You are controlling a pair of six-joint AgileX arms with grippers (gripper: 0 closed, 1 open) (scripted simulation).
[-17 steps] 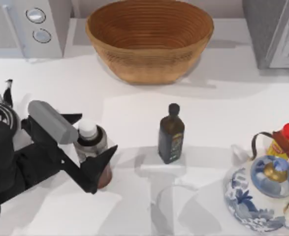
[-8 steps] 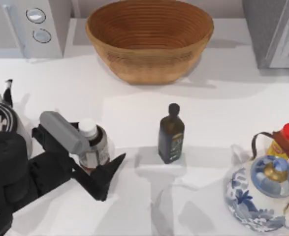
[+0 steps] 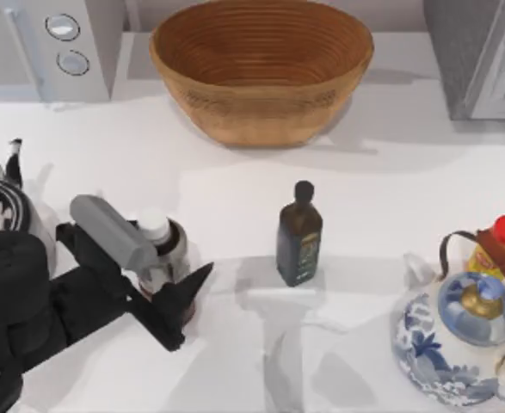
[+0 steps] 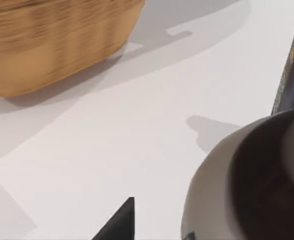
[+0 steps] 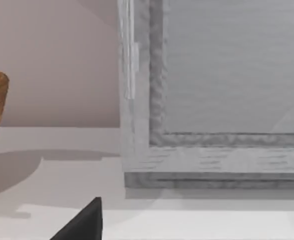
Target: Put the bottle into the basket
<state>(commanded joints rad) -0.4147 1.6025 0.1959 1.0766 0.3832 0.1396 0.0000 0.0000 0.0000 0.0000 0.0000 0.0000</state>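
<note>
The bottle (image 3: 160, 251), round with a white cap, grey label and reddish-brown base, stands at the table's left, well short of the wide tan wicker basket (image 3: 261, 69). The left gripper (image 3: 162, 271) has its fingers closing around its body. A loose grip could let it slip in transit.

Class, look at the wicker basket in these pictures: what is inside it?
Inside the basket the top view shows bare ribbed weave. The near wall covers a strip of the floor. The bottle stands outside, between the left gripper's fingers.
</note>
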